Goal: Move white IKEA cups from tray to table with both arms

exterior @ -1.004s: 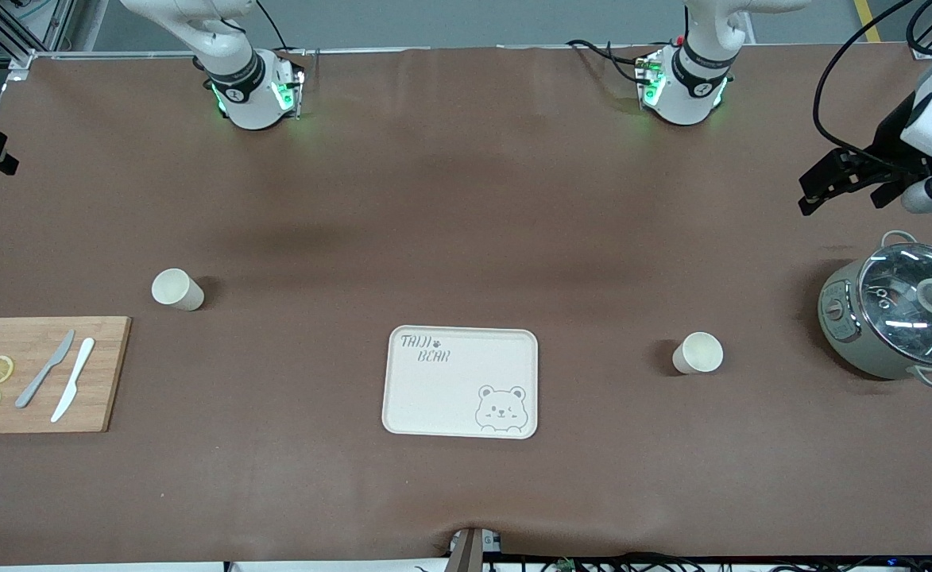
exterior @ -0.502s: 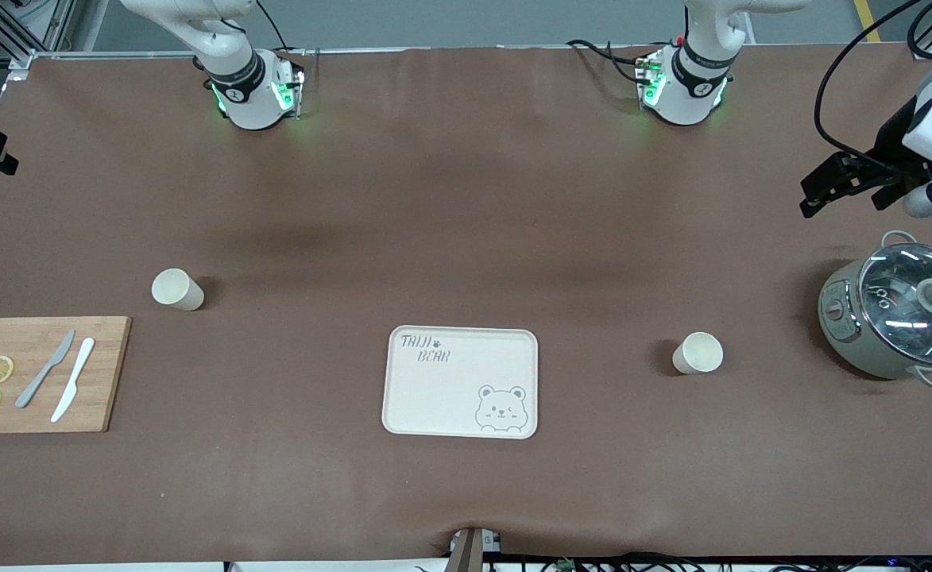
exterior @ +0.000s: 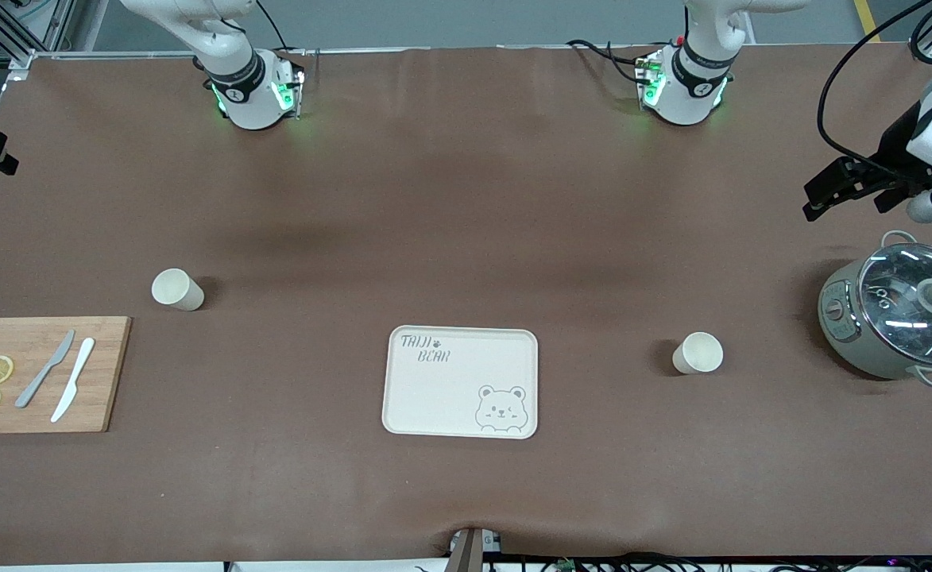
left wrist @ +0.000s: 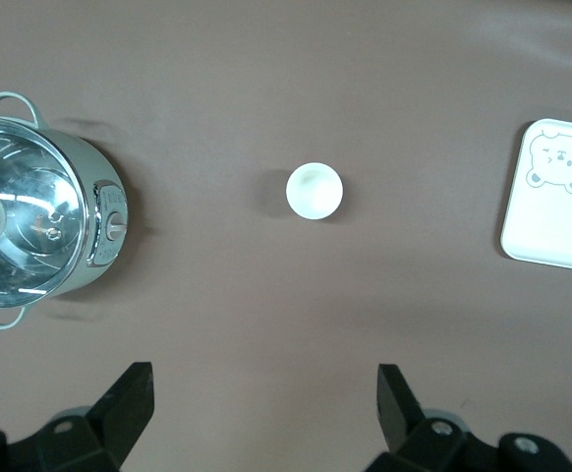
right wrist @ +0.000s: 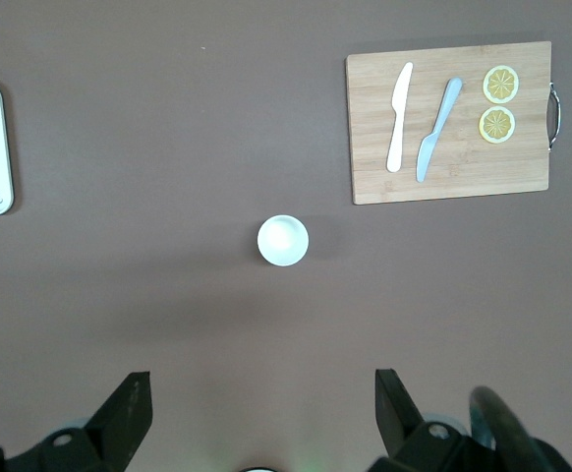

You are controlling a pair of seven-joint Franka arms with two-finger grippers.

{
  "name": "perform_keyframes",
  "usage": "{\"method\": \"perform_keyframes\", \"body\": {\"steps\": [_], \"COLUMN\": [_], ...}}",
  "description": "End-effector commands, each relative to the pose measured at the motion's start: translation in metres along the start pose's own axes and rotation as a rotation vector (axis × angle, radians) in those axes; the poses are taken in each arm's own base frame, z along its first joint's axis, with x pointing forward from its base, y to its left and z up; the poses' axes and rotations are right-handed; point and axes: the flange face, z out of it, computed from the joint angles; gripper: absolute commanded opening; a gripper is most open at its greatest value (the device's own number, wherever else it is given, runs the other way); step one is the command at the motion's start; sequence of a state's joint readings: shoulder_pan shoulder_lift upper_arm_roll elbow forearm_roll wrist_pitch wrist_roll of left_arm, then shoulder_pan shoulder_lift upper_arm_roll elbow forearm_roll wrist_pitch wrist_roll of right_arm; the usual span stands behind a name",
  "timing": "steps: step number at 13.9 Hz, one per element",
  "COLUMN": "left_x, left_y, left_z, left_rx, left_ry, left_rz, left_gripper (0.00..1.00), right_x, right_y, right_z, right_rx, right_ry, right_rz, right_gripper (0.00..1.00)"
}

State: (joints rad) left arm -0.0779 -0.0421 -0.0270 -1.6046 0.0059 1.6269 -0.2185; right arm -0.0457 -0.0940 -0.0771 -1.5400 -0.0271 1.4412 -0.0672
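Two white IKEA cups stand upright on the brown table. One cup (exterior: pixel 177 288) is toward the right arm's end and shows in the right wrist view (right wrist: pixel 282 240). The other cup (exterior: pixel 698 353) is toward the left arm's end and shows in the left wrist view (left wrist: pixel 314 190). My left gripper (exterior: pixel 845 203) is open and empty, high over the table beside the pot; its own view shows it (left wrist: pixel 264 398) well clear of the cup. My right gripper (right wrist: pixel 263 393) is open and empty, high above its cup.
A cream bear-printed tray (exterior: pixel 461 381) lies between the cups, nearer the front camera. A grey-green pot with a glass lid (exterior: pixel 899 310) stands at the left arm's end. A wooden cutting board (exterior: pixel 40 373) with two knives and lemon slices lies at the right arm's end.
The left gripper has drifted slightly toward the table's end by the pot. The cups, the tray and the right arm have not moved.
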Motion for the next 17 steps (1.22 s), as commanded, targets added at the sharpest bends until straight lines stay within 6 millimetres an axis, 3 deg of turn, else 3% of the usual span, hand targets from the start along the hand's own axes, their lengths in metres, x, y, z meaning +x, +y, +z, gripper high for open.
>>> {"method": "perform_keyframes", "body": {"steps": [1,17], "left_x": [0.003,0.008], "left_y": [0.0,-0.013], "left_z": [-0.004,-0.001], "left_rx": [0.012,-0.037], "left_ry": [0.009,-0.002], "left_rz": [0.016,0.041], "left_gripper": [1.0,1.0], "right_x": [0.002,0.002], "right_y": [0.002,0.002], "right_z": [-0.004,-0.005], "right_rx": [-0.008,-0.01], "right_ry": [0.004,0.007], "right_rz": [0.016,0.016], "right_gripper": [1.0,1.0]}}
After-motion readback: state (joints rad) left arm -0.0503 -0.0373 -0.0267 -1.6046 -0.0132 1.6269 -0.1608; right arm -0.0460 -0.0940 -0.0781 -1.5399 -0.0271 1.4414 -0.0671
